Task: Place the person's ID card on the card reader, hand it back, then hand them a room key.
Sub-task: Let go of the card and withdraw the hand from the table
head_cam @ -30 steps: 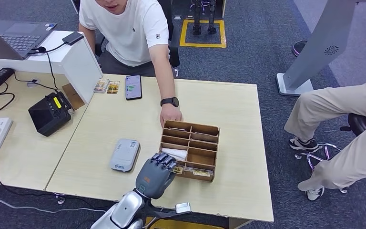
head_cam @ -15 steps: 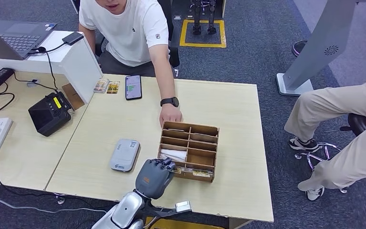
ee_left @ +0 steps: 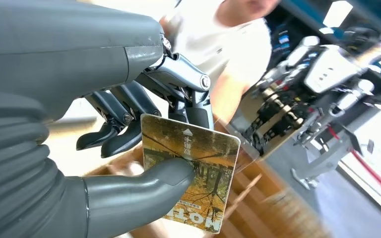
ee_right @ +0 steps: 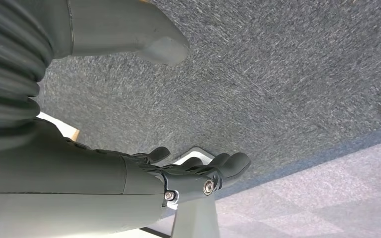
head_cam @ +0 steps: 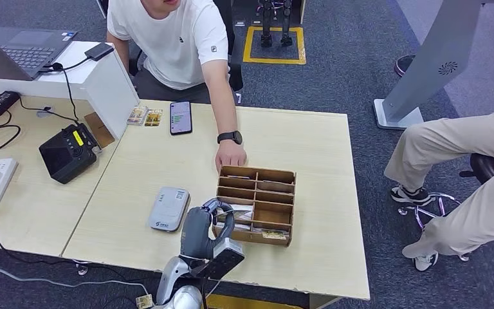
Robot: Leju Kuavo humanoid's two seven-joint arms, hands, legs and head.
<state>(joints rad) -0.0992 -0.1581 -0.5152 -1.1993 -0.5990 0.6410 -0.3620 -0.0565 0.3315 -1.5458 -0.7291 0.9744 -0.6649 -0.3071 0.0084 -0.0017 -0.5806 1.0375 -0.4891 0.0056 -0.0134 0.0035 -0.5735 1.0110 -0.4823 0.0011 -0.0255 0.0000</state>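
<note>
Since a second earlier, the left hand [head_cam: 201, 233] had turned from palm-down over the front of the wooden organiser [head_cam: 257, 205] to standing on edge just in front of it, wrist rolled. In the left wrist view the hand [ee_left: 129, 124] pinched a room key [ee_left: 191, 176] — a card printed with an autumn woodland scene — between thumb and fingers, clear of the box. The right hand [ee_right: 178, 173] hung over grey carpet with its fingers apart and nothing in it.

The person's hand [head_cam: 230, 154] rested on the counter [head_cam: 321, 148] against the far edge of the organiser; the card reader [head_cam: 168, 208] lay just to the robot's left of the box.

The main risk, as I judged it, was the grip — the thumb pressed only the lower part of the card, so a quick swing toward the person could let it pivot or slip out. The organiser stood between the hand and the person, so a low reach could clip its rim and shove it or knock the card loose. Letting go before the person had hold of the card would drop it among the compartments.
</note>
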